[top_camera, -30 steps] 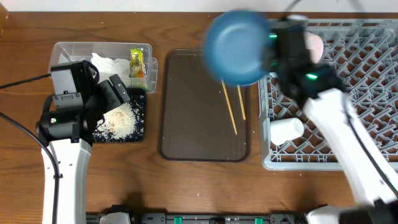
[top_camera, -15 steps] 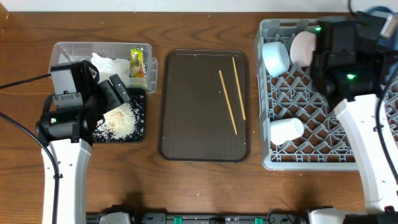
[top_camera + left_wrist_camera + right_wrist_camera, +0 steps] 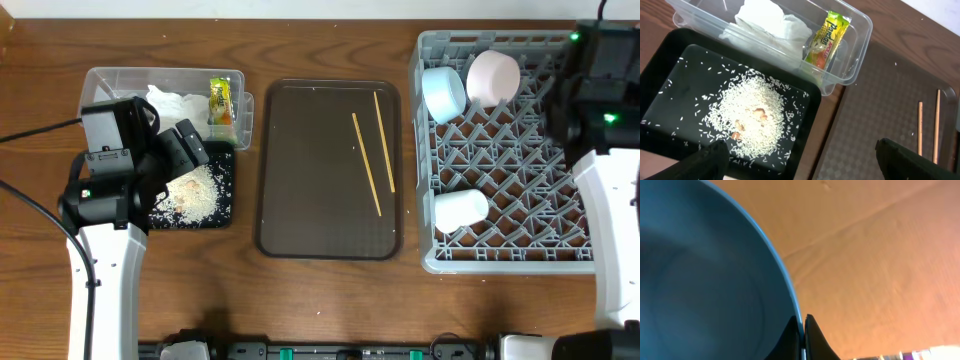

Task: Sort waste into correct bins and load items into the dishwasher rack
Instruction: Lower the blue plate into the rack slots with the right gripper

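Note:
My left gripper point(image 3: 810, 160) is open and empty above the near edge of the black tray point(image 3: 670, 75), which holds a heap of rice crumbs point(image 3: 750, 117). The clear tub point(image 3: 860, 20) behind it holds the white tissue point(image 3: 770, 22) and the yellow wrapper point(image 3: 826, 40). My right gripper point(image 3: 802, 330) is shut on the rim of the dark blue bowl point(image 3: 700, 280). The bowl is hidden in the overhead view, where the right arm point(image 3: 600, 70) is at the rack's point(image 3: 520, 200) far right. The rack holds a pale blue bowl point(image 3: 443, 92), a pale pink bowl point(image 3: 492, 78) and a white cup point(image 3: 461, 210). Two chopsticks point(image 3: 366, 165) lie on the brown tray.
The dark brown serving tray point(image 3: 310, 200) lies between the bins and the rack. The clear tub point(image 3: 100, 75) and the black tray point(image 3: 222, 200) sit side by side at the left. The left arm point(image 3: 110, 170) stands over the black tray. The right wrist view shows a tan surface behind the bowl.
My right arm has carried the dark blue bowl from above the brown tray's far right corner across the rack to its right edge, out of overhead view. The left arm has not moved.

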Tool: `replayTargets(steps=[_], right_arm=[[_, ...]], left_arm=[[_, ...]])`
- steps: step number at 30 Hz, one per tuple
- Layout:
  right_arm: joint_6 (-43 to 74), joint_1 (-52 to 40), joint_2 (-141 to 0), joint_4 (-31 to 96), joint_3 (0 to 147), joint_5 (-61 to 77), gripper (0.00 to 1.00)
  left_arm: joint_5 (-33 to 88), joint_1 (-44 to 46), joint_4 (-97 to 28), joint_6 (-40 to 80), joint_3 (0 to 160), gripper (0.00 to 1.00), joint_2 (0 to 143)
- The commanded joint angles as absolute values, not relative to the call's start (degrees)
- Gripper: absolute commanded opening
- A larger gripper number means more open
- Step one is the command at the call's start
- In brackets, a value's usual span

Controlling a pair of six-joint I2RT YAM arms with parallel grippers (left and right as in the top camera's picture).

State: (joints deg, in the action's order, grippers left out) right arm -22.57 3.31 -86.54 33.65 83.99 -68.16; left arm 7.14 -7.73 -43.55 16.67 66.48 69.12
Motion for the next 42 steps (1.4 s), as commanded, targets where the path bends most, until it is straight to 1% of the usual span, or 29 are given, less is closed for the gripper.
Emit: replayTargets(steps=[1,2,7,10,12,22,35,42], right_arm=[[-42.63,4.82,-87.7,30.61,84.42,-62.24,0.01],[-47.07,5.19,-87.77,29.36,84.42,-61.04,0.01],[-59.53,5.72,-88.09,26.11,84.42,-49.74,0.01],[-67.13,6.15,-89.34,25.45,84.42,-48.18,0.01],[-68.86,7.01,-90.35,24.51,84.42,-48.75,0.02],[-68.86,12.03,-93.93,24.27,84.36,-47.97,0.01],[-68.84,12.25,-99.59,26.17,84.31,-48.27,0.01],[-65.19,12.08,-100.29,26.13,84.31,-46.74,0.01]], left_arm=[[6.83,-7.97,-43.7,16.21,67.51,0.96,69.14],[6.83,-7.97,-43.7,16.21,67.51,0.96,69.14],[6.83,-7.97,-43.7,16.21,67.51,0.96,69.14],[6.83,-7.97,-43.7,16.21,67.51,0.96,69.14],[6.83,-7.97,-43.7,16.21,67.51,0.96,69.14],[6.83,-7.97,-43.7,16.21,67.51,0.96,69.14],[6.83,-7.97,-43.7,16.21,67.51,0.96,69.14],[6.83,-7.97,-43.7,16.21,67.51,0.96,69.14]])
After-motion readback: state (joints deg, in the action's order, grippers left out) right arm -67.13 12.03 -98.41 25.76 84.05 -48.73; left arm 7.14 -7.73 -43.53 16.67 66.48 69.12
